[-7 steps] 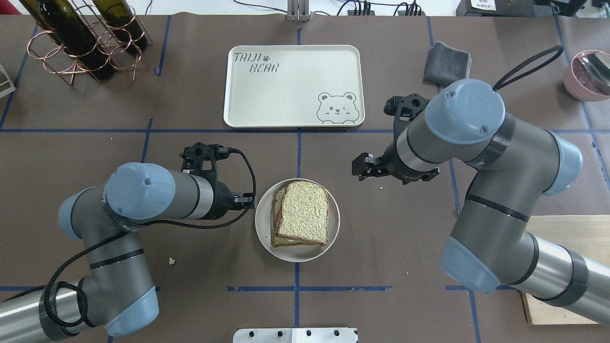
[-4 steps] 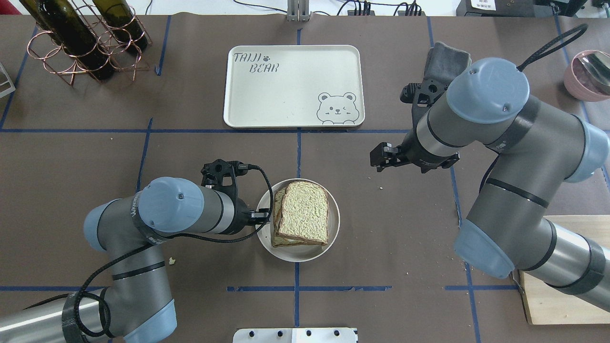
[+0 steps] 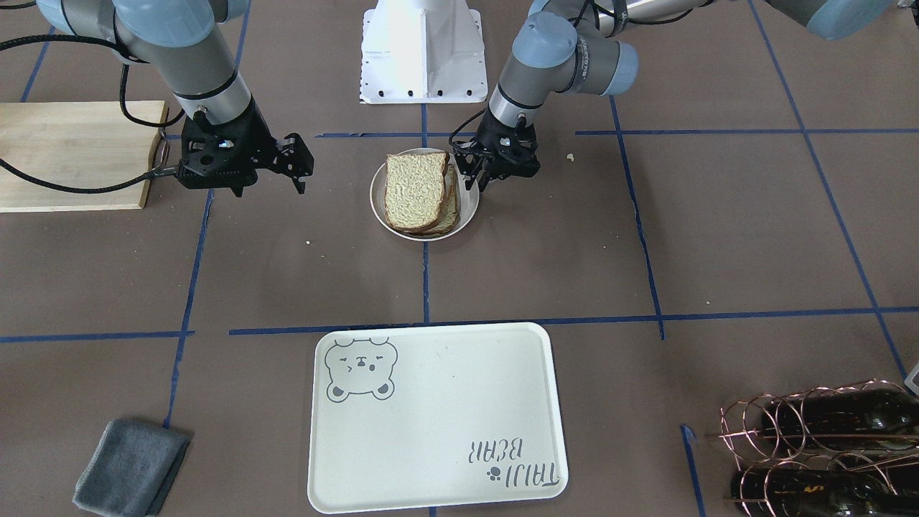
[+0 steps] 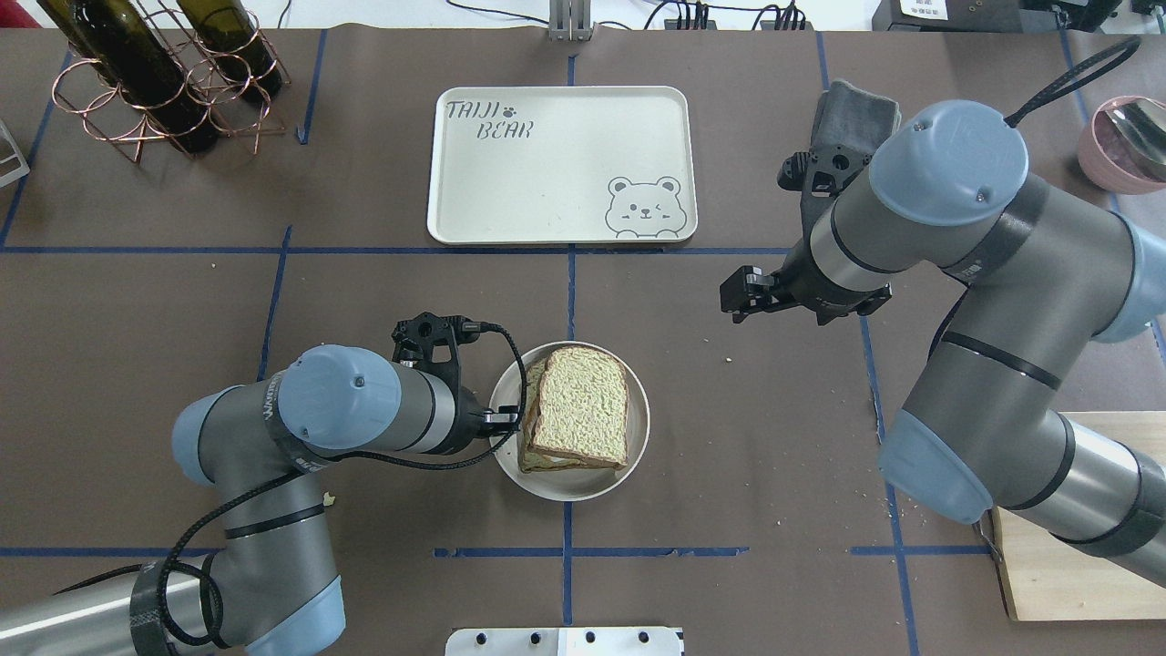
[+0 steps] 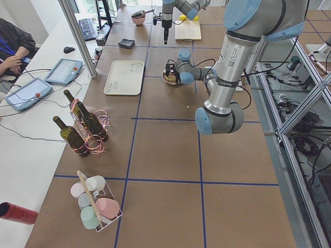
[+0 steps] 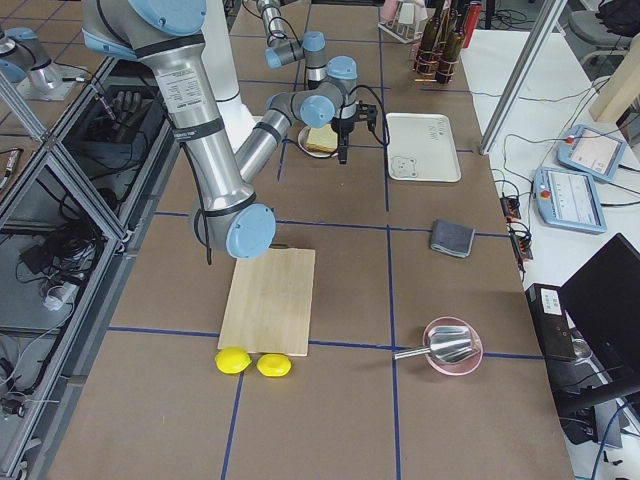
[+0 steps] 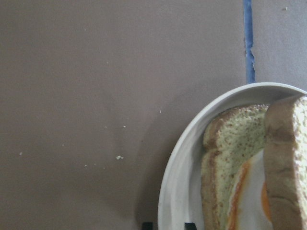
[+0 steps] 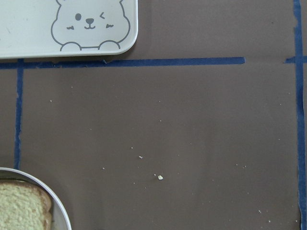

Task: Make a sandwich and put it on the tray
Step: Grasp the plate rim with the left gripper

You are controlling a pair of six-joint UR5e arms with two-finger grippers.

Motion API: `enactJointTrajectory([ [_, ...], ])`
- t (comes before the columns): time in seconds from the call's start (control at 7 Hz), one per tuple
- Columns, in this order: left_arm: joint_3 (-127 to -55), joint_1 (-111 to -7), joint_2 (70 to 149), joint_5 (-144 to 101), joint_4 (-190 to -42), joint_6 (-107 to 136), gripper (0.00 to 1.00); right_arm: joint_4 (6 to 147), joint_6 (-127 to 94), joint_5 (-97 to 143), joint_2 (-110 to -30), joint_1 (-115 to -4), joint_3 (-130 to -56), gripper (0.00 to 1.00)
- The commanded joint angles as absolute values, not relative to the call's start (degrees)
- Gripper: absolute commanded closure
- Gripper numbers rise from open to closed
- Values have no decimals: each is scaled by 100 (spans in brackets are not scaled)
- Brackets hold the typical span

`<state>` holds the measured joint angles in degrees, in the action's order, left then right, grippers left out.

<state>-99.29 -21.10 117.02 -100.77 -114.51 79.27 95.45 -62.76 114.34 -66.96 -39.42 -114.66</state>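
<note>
sandwich point(image 4: 577, 418) stacked on round dish, well apart from tray point(image 4: 556, 196).

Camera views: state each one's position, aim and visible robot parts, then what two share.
Exterior front-facing: across the table, facing the robot, down on tray and sandwich; left arm, right arm, base.
Overhead exterior: behind the robot, looking forward-down; both arms.
Exterior left: table's end, along it; left arm near.
Exterior right: opposite end; right arm near.
Left wrist: above the dish rim; fingertips barely show.
Right wrist: down on table by tray corner; no robot parts.
Shared: both wrist views catch dish and sandwich.
</note>
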Motion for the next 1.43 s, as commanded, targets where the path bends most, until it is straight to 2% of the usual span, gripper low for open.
enactJointTrajectory([
  [0.0,-9888,-2109,11698,-10081,-11470,7928,75,9536,-6275,11435,-6724,-3938,-11487,0],
  [0.57,-9800,-2109,11724,-10090,-11496,7910,76,9510,-6275,11435,-6759,-3946,-11549,0],
  [0.71,-9817,-2109,11742,-10099,-11479,7919,98,9501,-6275,11435,-6767,-3946,-11575,0],
  [1.29,-10265,-2345,11742,-10186,-11698,8644,100,9510,-6100,11670,-6986,-4200,-11742,0],
])
